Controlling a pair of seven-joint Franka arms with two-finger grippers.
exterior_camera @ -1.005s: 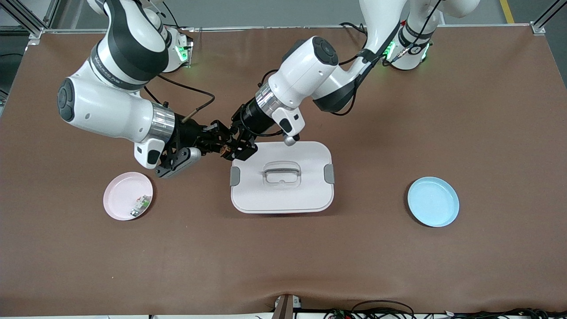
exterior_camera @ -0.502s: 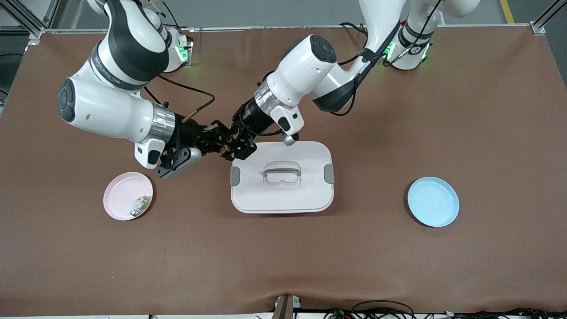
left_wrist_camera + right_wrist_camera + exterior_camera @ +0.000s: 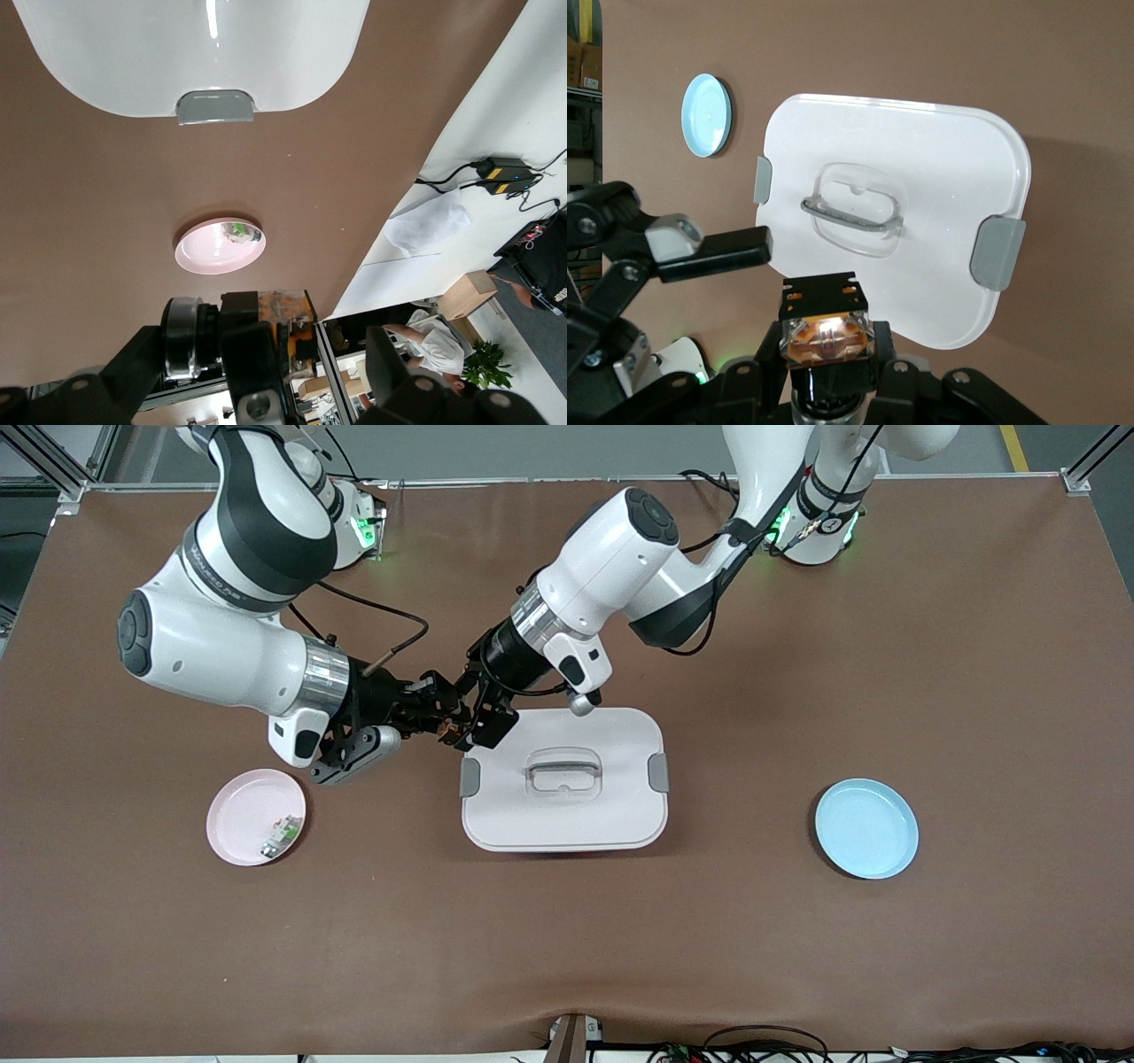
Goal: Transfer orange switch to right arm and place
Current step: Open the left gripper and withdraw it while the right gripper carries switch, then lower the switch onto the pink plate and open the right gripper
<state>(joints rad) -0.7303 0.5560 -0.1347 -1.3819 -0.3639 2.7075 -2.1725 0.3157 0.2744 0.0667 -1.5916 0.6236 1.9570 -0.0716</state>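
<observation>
Front view: both grippers meet in the air just off the white lidded box's [image 3: 563, 779] corner at the right arm's end. Right gripper [image 3: 443, 722] fingers clenched on the orange switch [image 3: 825, 339]. Left gripper [image 3: 483, 717] fingers released, spread either side of it. Pink plate [image 3: 232, 819] with a small white-green part sits nearer the camera; blue plate [image 3: 866, 828] well apart, bare desk [image 3: 797, 646] around it.

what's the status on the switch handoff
Left pincer open, clear of the orange switch. Right pincer shut on it, over bare table beside the white lidded box. Pink plate unobstructed, one small component on it.
</observation>
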